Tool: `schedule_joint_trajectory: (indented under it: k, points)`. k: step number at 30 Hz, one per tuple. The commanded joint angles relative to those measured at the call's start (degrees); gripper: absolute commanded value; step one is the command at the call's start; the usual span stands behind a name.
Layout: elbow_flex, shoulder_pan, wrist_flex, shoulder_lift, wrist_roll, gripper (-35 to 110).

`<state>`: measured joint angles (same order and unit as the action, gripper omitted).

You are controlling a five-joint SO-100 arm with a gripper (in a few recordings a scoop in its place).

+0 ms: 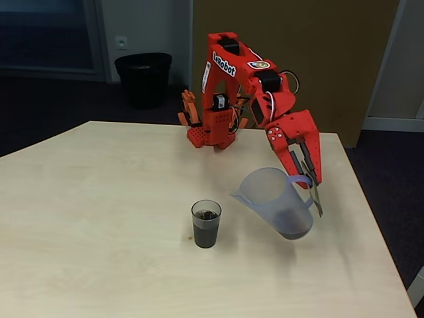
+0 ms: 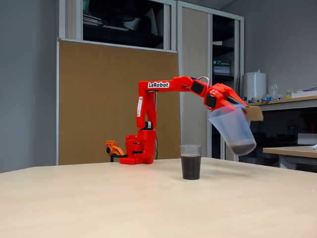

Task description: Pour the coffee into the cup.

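One red robot arm [image 1: 228,86] stands on one pale wooden table [image 1: 99,218], ending in one two-finger gripper [image 1: 311,182]. Two clear plastic vessels are in play: one small cup [image 1: 206,223] and one larger jug [image 1: 278,202] with a single spout and a single handle. Dark coffee [image 1: 206,232] shows in both of them, the cup's share the bigger. Behind the table, a fixed view takes in one black waste bin [image 1: 143,78].
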<state>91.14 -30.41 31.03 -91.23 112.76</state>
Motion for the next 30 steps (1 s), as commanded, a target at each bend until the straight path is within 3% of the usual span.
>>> schedule_joint_trajectory:
  k: [1,14,22,30]
  points:
    - [-4.5,-2.8,3.2,0.2,-4.8,0]
    - [-4.4,-7.3,6.8,5.6,-28.8,0]
    - [-2.2,-9.8,5.1,9.2,-37.0,0]
    - [0.8,-12.6,2.3,11.4,-38.8,0]
